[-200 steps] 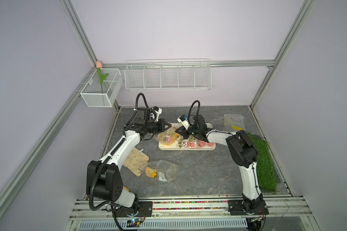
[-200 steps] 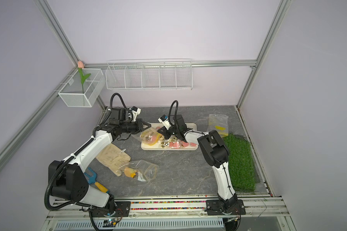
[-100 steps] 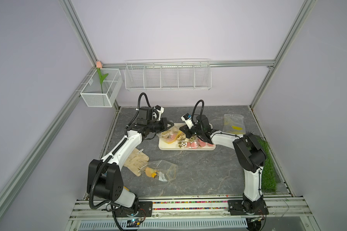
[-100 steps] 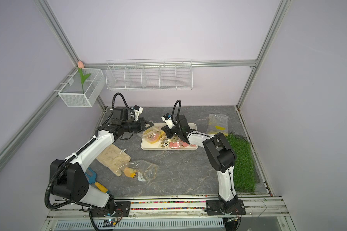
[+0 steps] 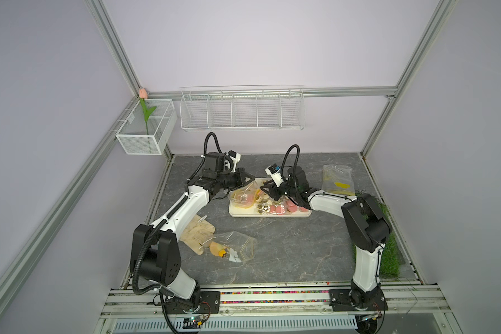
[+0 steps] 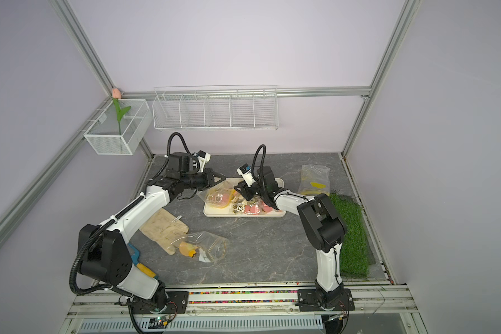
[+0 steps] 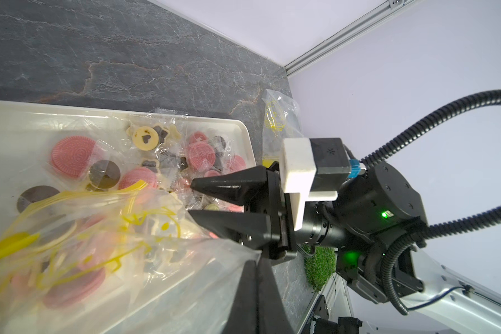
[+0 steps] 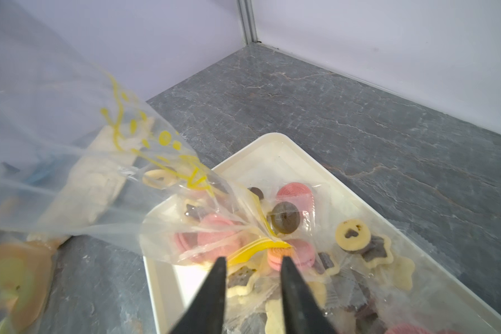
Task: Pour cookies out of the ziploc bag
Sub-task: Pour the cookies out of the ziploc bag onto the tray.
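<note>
The clear ziploc bag (image 5: pixel 243 196) (image 6: pixel 219 196) with yellow print hangs tilted over the left end of the white tray (image 5: pixel 269 215) (image 6: pixel 243 215). My left gripper (image 7: pixel 256 260) (image 5: pixel 252 179) is shut on the bag's bottom edge (image 7: pixel 99 245) and holds it up. Cookies (image 7: pixel 73 156) (image 8: pixel 353 234), pink, brown and beige, mostly in clear wrappers, lie on the tray; others are still in the bag. My right gripper (image 8: pixel 253 260) (image 7: pixel 191 199) (image 5: pixel 265 189) is open at the bag's mouth. The yellow zip strip (image 8: pixel 261 248) lies just past its tips.
A second clear bag (image 5: pixel 235 248) holding an orange piece lies near the front beside a beige glove (image 5: pixel 197 234). Another clear bag (image 5: pixel 337 179) lies at the back right. A grass mat (image 5: pixel 388 254) runs along the right edge. Wire baskets (image 5: pixel 240 110) hang on the back wall.
My right gripper has opened and let go of the bag's mouth, and its elbow has swung to the right. The left gripper still holds the bag.
</note>
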`<action>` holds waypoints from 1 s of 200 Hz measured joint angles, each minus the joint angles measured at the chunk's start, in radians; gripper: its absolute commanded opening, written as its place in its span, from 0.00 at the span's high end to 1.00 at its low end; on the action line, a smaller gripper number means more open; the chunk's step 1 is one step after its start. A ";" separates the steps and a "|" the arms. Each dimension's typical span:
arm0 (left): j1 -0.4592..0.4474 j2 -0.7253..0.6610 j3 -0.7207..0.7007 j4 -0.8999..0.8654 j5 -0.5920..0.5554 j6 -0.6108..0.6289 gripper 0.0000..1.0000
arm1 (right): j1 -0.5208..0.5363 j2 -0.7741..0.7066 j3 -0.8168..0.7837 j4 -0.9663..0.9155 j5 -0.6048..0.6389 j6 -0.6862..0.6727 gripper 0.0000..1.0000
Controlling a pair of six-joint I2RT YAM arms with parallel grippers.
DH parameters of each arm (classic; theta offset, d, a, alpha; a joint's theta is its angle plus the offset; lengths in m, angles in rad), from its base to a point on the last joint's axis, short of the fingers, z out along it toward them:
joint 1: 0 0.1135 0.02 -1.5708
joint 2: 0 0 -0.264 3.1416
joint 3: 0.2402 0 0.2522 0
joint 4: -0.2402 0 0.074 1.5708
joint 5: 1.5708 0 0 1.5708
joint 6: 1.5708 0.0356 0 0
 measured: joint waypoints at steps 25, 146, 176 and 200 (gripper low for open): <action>0.000 0.000 0.000 -0.006 0.012 0.019 1.00 | -0.016 0.024 0.006 0.039 -0.084 -0.003 0.28; 0.000 0.026 0.060 -0.120 0.144 0.154 1.00 | -0.032 0.124 0.086 0.140 -0.329 0.000 0.26; 0.000 0.045 0.077 -0.158 0.160 0.184 1.00 | -0.032 0.153 0.114 0.158 -0.378 0.005 0.26; 0.000 0.047 0.077 -0.172 0.167 0.199 1.00 | -0.032 0.182 0.136 0.172 -0.409 0.016 0.27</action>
